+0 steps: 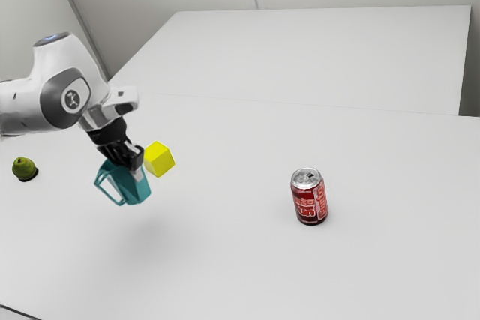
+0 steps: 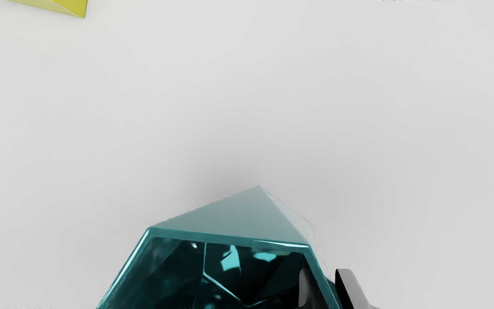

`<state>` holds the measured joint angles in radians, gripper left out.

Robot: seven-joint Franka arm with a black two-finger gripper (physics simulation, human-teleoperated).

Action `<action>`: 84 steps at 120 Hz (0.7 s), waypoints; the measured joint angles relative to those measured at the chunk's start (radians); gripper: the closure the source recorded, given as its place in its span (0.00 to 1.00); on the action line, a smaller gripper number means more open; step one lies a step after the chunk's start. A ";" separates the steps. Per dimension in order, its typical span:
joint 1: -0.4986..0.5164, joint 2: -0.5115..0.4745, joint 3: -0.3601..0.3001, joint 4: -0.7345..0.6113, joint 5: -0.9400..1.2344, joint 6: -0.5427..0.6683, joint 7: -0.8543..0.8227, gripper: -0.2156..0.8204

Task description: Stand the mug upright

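Observation:
In the exterior view my gripper (image 1: 136,164) points down at the teal mug (image 1: 133,187), which hangs above the table, somewhat tilted, its handle toward the exterior view's left. The wrist view looks into the open mouth of the mug (image 2: 230,221). There my gripper (image 2: 326,288) pinches the mug's side wall, with one finger inside the mouth and the other against the outside. The mug's lower part and base are mostly hidden in the wrist view.
A yellow block (image 1: 159,159) lies close behind the mug on the white table (image 1: 225,260). A red soda can (image 1: 309,197) stands toward the exterior view's right, and a green pear-like fruit (image 1: 24,168) sits at the far left.

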<state>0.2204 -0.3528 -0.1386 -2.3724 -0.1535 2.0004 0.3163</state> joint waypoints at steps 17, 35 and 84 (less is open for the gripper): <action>-0.001 0.002 -0.035 -0.048 0.025 0.089 -0.082 0.96; -0.006 0.009 -0.066 -0.079 0.059 0.176 -0.163 0.96; -0.018 0.091 -0.094 -0.093 0.115 0.344 -0.320 0.95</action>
<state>0.2019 -0.2622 -0.2330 -2.4655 -0.0380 2.3448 -0.0038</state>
